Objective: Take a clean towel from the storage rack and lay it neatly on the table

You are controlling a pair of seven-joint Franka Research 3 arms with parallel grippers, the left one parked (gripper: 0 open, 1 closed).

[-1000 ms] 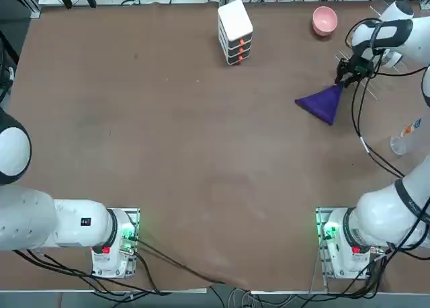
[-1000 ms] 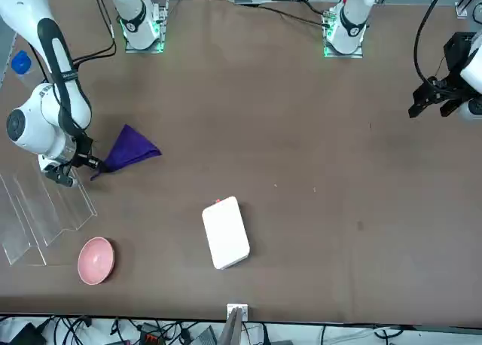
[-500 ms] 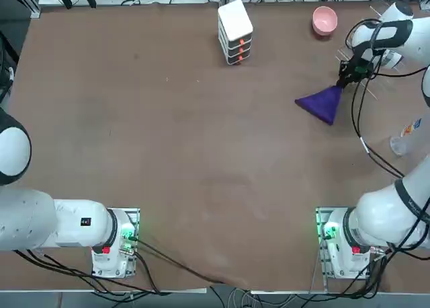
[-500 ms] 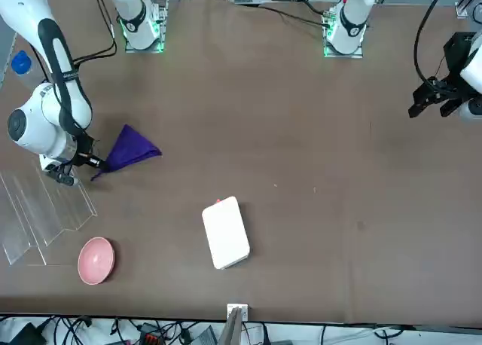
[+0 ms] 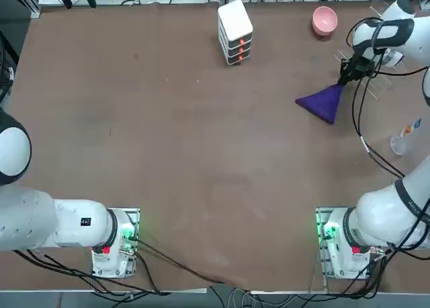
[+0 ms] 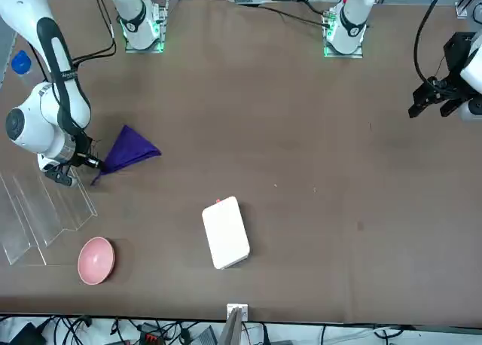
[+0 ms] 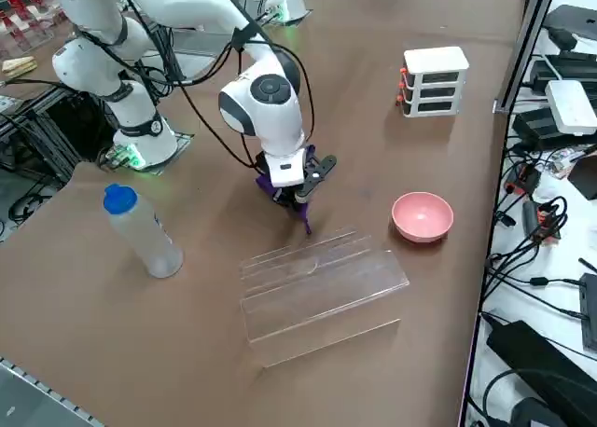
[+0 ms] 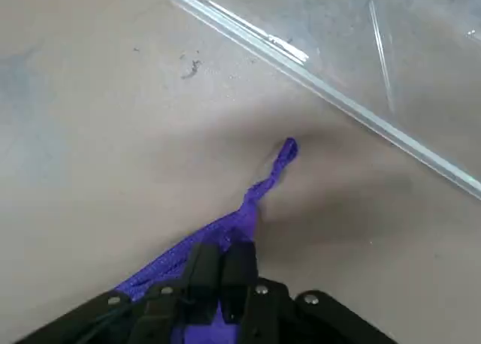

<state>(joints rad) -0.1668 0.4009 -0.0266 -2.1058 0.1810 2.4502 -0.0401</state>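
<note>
On the wide brown table (image 5: 201, 140), the clear storage rack (image 7: 317, 292) stands as landmark. Just beside its rods lies the purple towel (image 5: 322, 101), bunched into a wedge. My right tool (image 8: 222, 273) is pinched closed on the towel's corner, whose small loop (image 8: 288, 149) trails toward the rack. A pink bowl (image 7: 423, 215) sits near the rack.

Purple-blue towel (image 5: 322, 101), pink bowl (image 5: 324, 19), brown table (image 5: 175, 140)
</note>
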